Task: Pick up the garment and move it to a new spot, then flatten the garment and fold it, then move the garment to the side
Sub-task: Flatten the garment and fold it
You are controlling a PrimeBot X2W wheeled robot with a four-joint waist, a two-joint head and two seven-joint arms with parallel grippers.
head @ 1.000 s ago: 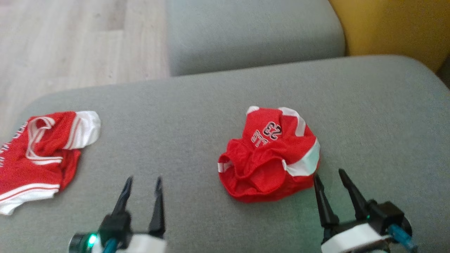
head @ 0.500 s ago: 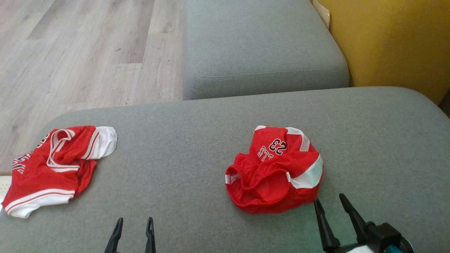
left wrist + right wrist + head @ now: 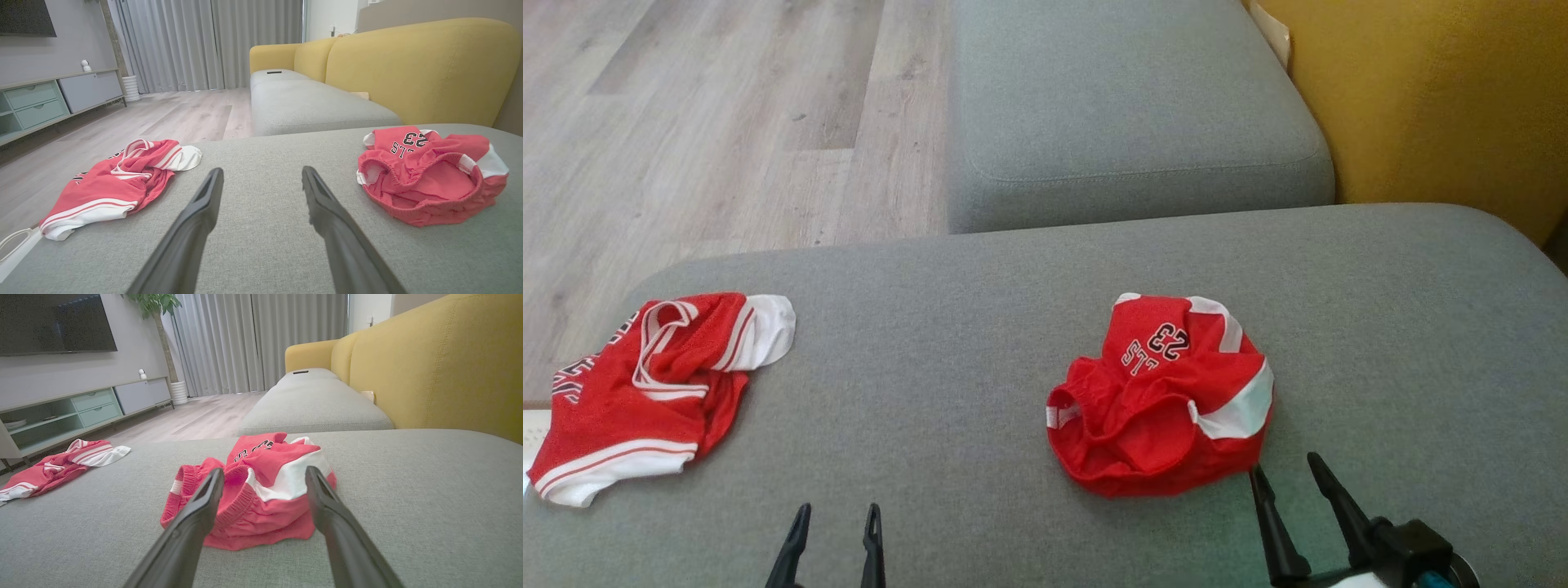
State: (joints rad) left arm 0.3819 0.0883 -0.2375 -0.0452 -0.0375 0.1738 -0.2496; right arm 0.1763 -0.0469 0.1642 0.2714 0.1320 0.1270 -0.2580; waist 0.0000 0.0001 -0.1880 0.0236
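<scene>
A crumpled pair of red shorts with white side panels and the number 23 lies bunched on the grey ottoman, right of centre. In the wrist views the red shorts show their elastic waistband facing me. My right gripper stands open just short of the near right edge of the shorts, its fingers apart from the cloth. My left gripper is open over bare cushion, well left of the shorts.
A second red and white garment lies at the ottoman's left edge. Behind are a grey sofa seat, a yellow backrest at right and wooden floor at left.
The head camera tilted up between one second ago and half a second ago, so everything sits lower in the picture. Since then nothing has visibly moved.
</scene>
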